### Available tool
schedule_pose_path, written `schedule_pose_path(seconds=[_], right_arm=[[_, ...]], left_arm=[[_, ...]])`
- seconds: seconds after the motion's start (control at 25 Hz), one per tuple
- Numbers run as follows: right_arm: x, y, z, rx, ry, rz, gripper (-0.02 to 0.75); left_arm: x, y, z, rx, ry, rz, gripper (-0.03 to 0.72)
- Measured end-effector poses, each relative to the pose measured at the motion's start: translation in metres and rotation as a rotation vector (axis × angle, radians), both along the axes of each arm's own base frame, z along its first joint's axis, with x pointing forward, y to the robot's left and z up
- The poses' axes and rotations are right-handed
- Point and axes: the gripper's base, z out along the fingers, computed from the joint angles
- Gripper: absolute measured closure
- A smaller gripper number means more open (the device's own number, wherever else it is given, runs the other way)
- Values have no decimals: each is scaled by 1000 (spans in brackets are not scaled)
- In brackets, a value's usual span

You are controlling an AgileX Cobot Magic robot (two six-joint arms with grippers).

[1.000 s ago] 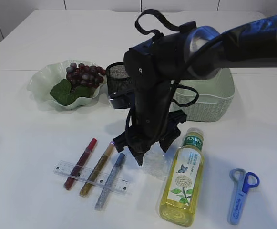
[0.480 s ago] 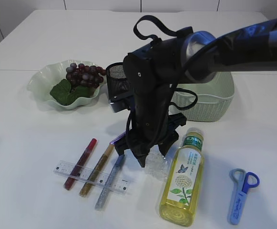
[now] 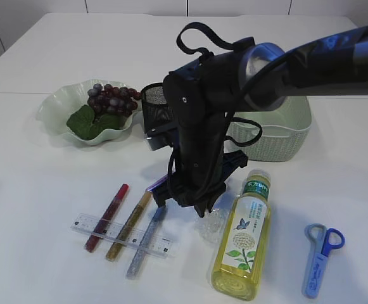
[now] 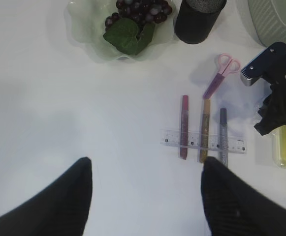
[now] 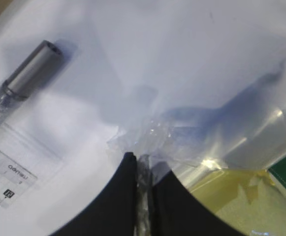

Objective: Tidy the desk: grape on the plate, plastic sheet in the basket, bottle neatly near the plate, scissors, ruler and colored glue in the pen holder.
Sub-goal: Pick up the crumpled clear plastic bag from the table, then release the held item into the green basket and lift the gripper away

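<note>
I've got my right pincer point(image 5: 142, 169) pinched tight on the crinkly clear plastic sheet point(image 5: 155, 140), just left of the smooth yellow bottle point(image 3: 242, 250) on the white counter point(image 3: 31, 190), while my left pincer point(image 4: 145, 191) hangs spread wide, gripping nothing.

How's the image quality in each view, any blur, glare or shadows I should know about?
Exterior view: sharp, evenly lit, with soft shadows under the arm. Left wrist view: mostly clear, but the gripper up close is a dark blur. Right wrist view: soft focus, with glare on the plastic sheet and bluish shadows on the table.
</note>
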Motion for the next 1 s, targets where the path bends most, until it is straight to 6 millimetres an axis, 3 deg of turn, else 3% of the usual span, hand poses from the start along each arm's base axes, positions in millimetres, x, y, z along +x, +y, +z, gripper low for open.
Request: schedule_pose_path(seconds=[0.2, 0.68, 0.88, 1.0], right_arm=[[4, 6, 15, 24, 13, -15, 704], [30, 29, 101, 204, -180, -18, 708], [36, 24, 111, 218, -202, -32, 708], [48, 8, 112, 214, -207, -74, 708]], left_arm=[[0, 0, 0, 0, 0, 0, 183], [0, 0, 0, 0, 0, 0, 188], [0, 0, 0, 0, 0, 0, 226], [0, 1, 0, 10, -3, 4, 232]])
